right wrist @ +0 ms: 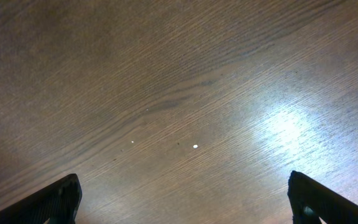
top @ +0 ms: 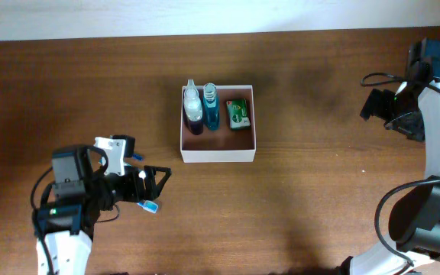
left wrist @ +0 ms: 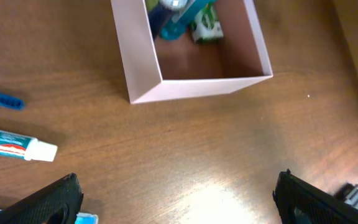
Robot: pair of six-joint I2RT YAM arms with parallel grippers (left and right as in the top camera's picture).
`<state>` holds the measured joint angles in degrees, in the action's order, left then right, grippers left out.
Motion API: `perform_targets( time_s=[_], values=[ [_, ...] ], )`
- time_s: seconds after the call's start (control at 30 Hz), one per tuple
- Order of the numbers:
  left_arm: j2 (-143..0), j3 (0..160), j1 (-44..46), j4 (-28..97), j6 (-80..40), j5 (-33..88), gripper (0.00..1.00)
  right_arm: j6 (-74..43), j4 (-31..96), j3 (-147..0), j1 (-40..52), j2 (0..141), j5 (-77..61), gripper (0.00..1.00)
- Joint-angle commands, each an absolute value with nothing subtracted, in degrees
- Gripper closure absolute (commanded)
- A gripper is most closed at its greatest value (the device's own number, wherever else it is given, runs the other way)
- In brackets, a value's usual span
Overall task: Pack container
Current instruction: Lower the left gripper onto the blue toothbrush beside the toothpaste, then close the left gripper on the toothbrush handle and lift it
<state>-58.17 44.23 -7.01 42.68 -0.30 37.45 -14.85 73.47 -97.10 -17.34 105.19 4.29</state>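
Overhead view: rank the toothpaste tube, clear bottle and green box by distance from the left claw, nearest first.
1. Toothpaste tube: on the table, right beside the left claw.
2. Clear bottle: in the left side of the container.
3. Green box: in the container's right side.

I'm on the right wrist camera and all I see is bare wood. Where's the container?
Observer: Overhead shows the container in the middle of the table.
Operator: Anything in it yet?
Observer: Yes: a white-topped bottle, a blue bottle and a green packet, lined up along its far side.
Operator: What's outside it?
Observer: A toothpaste tube lies on the table near the open left tool, apart from the container.
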Motion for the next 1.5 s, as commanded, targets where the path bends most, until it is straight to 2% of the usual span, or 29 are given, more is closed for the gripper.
perform_targets(
  time_s=[0.0,0.13,0.17,0.3,0.4,0.47,0.93,1.1,1.47],
  values=[
    [-61.65,44.91,-7.31,42.74,-1.45,36.34,0.01,-15.33,73.49,-96.64,-17.65,105.41,5.19,0.01],
    [-64.79,44.91,-7.31,45.87,-17.23,18.87,0.01,-15.31,73.47,-96.64,-17.65,105.41,5.19,0.01],
    [-65.91,44.91,-7.31,48.40,-26.48,11.20,0.01,-15.31,73.47,-96.64,-17.65,105.41,5.19,0.01],
    [-67.99,44.91,-7.31,49.30,-34.65,4.69,0.02,-15.33,73.49,-96.64,-17.65,105.41,5.19,0.01],
    [-69.67,44.91,-7.31,48.82,-37.28,4.49,0.10,-15.33,73.47,-96.64,-17.65,105.41,5.19,0.01],
    [-70.87,44.91,-7.31,48.05,-38.48,4.51,0.20,-15.33,73.49,-96.64,-17.65,105.41,5.19,0.01],
    [-83.37,44.91,-7.31,42.89,-40.93,9.10,0.25,-15.33,73.47,-96.64,-17.65,105.41,5.19,0.01],
    [-87.33,45.01,-7.31,45.50,-40.91,11.64,0.25,-15.31,73.47,-96.64,-17.65,105.41,5.19,0.01],
    [-88.07,45.01,-7.31,49.54,-40.71,8.60,0.25,-15.31,73.49,-96.64,-17.65,105.41,5.19,0.01]
  ],
)
